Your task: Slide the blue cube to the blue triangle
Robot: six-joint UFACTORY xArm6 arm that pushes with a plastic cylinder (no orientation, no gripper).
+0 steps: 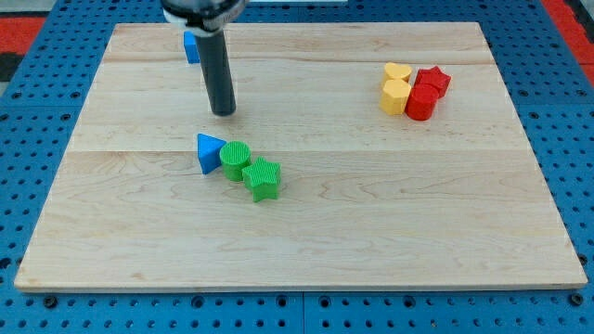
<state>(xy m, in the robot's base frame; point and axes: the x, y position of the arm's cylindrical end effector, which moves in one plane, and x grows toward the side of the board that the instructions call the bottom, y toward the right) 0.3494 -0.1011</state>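
Observation:
The blue cube (190, 47) sits near the view's top left on the wooden board, partly hidden behind the rod. The blue triangle (209, 153) lies left of the board's middle, touching a green cylinder (235, 160). My tip (223, 112) rests on the board between the two blue blocks, below and slightly right of the cube, above the triangle, touching neither.
A green star (264, 179) sits against the green cylinder on its lower right. At the view's upper right is a cluster: a yellow heart (397, 71), a yellow hexagon block (394, 96), a red star (432, 80) and a red cylinder (420, 102). The board's edge (297, 286) borders blue pegboard.

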